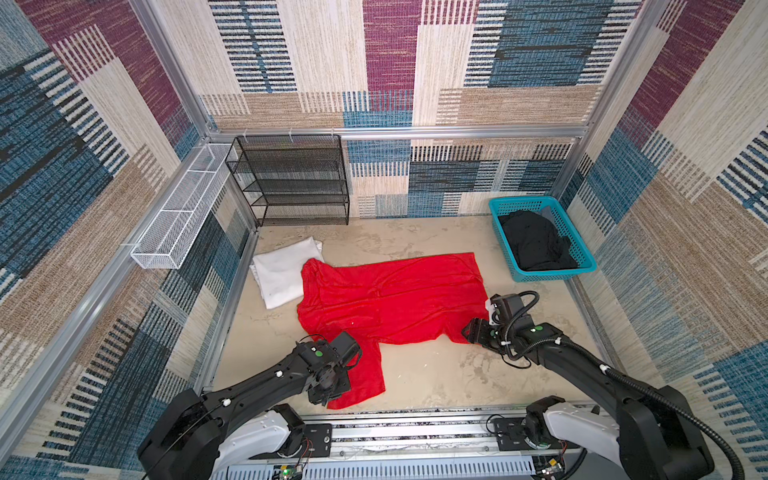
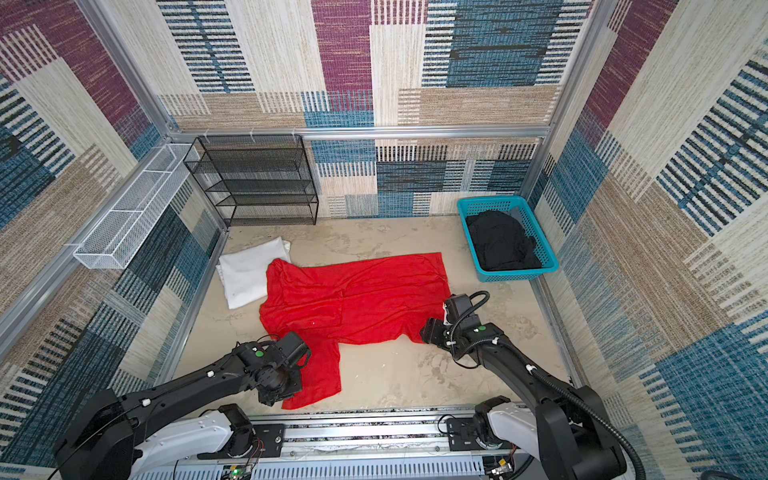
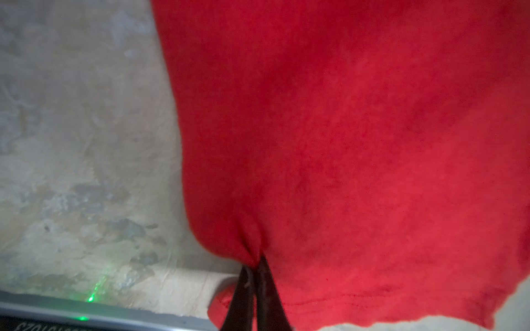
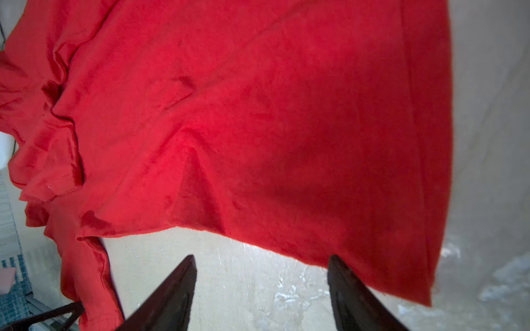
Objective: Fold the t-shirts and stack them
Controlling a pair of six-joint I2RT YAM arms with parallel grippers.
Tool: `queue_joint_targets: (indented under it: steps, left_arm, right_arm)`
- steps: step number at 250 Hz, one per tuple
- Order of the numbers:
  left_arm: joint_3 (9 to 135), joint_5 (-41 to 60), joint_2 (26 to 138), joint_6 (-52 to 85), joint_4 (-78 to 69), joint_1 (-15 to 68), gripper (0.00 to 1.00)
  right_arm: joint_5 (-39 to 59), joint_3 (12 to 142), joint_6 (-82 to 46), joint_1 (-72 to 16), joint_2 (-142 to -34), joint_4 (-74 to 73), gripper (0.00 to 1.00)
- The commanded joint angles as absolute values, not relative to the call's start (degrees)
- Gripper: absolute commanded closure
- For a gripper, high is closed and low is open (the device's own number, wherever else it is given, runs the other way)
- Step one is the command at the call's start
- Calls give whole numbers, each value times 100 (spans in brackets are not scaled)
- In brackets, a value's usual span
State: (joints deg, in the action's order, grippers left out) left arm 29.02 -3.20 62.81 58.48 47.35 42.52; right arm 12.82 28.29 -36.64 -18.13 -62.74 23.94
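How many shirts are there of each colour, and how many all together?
Red t-shirt: 1
White t-shirt: 1
Black t-shirt, lying in the teal basket: 1
Total: 3

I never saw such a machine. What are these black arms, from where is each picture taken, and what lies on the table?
The left arm and right arm are robots with two-finger grippers. Two wide pictures come from two cameras above; two close ones from wrist cameras. On the table a red t-shirt lies spread out, its edge over a folded white t-shirt. A black t-shirt sits in a teal basket. The left gripper is shut on the red cloth; the right gripper is open at its edge, holding nothing.
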Motion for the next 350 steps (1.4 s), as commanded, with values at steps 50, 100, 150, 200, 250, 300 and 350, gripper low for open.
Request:
queue_joint_targets:
  steps: [50,100,150,200,250,300,350]
  left_arm:
    - [3589,-1549,5777,5819,5524,4175,100]
    - [3423,-1382,5615,5843,5462,4157,100]
    - [3333,-1406,5366,5871,5459,4148,100]
    - [3277,-1363,5399,5834,5349,4142,100]
    - [3260,-1328,5380,5820,5287,4131,100]
    - [3378,-1335,5116,5864,5540,4131,100]
    - [3633,-1380,4604,5918,6063,4131,100]
  right_arm:
    - [691,2483,-4685,-1671,-5854,2218,50]
    - [553,2390,-4646,-1212,-5878,2391,53]
    - [632,2388,-4438,-817,-5985,2577,60]
    - [995,2304,-4389,-800,-6239,2347,66]
    - [1101,2317,-4310,-800,-6333,2266,93]
    - [849,2740,-4267,-800,-5927,2710,100]
    - [699,3307,-4325,-799,-5149,3404,100]
